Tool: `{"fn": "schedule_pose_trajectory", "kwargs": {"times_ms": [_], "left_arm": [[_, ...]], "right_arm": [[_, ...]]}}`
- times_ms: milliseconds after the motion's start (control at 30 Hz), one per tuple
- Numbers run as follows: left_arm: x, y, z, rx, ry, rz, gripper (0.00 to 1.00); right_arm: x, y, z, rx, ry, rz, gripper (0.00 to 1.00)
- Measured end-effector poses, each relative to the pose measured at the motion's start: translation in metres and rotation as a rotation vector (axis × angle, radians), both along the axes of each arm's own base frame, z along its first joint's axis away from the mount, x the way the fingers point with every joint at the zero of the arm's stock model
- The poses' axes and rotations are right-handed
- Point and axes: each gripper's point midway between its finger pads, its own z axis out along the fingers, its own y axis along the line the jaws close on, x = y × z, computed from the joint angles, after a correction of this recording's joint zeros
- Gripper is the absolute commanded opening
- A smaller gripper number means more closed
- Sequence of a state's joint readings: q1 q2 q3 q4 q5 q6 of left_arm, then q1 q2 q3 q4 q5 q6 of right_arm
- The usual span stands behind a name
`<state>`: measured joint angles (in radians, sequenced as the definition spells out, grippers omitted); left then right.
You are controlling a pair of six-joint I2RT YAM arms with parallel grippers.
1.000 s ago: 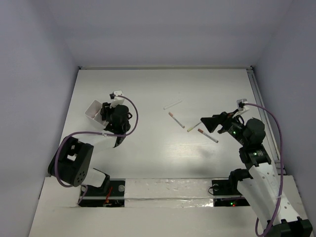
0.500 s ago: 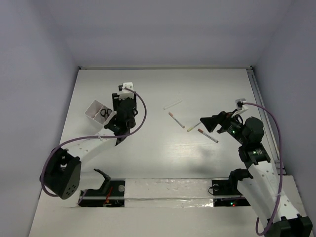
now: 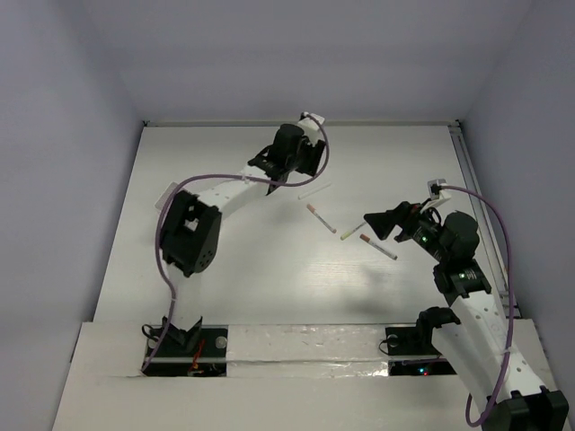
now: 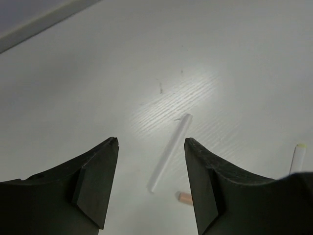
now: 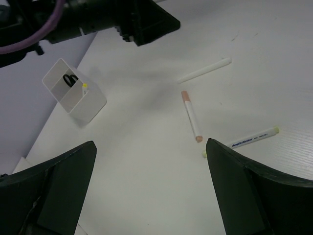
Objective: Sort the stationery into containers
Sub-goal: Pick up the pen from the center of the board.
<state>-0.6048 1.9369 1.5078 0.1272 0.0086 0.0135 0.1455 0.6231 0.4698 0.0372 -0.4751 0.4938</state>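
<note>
My left gripper is open and empty, held above the far middle of the table; in the left wrist view a plain white pen lies between its fingers. That pen lies just on the near side of it. A pink-ended pen, a green-ended pen and a red-ended pen lie further right. My right gripper is open and empty above them. The white box holds the black scissors and a yellow-ended pen. No erasers show.
The left arm stretches over the box in the top view and hides most of it. White walls close the table at the far side and on both sides. A rail runs along the right edge.
My left arm has swung from the white box at the left to the far middle, just beyond the plain white pen. The right arm has not moved.
</note>
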Motion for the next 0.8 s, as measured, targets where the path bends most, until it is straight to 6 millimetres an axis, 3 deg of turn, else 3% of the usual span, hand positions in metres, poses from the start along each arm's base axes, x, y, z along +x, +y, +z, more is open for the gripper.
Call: {"fn": "schedule_pose_trajectory", "kwargs": {"times_ms": [133, 333, 567, 800], "left_arm": [[0.009, -0.031, -0.045, 0.052, 0.113, -0.127, 0.53], [0.001, -0.045, -0.099, 0.109, 0.245, -0.232, 0.51], [-0.007, -0.054, -0.120, 0.123, 0.297, -0.318, 0.49], [0.007, -0.059, -0.133, 0.147, 0.287, -0.318, 0.47]], "right_arm": [[0.001, -0.001, 0.000, -0.001, 0.000, -0.008, 1.00], [0.001, -0.001, 0.000, -0.001, 0.000, -0.009, 1.00], [0.002, -0.001, -0.002, -0.002, 0.009, -0.008, 1.00], [0.002, -0.001, -0.003, -0.002, 0.011, -0.008, 1.00]]}}
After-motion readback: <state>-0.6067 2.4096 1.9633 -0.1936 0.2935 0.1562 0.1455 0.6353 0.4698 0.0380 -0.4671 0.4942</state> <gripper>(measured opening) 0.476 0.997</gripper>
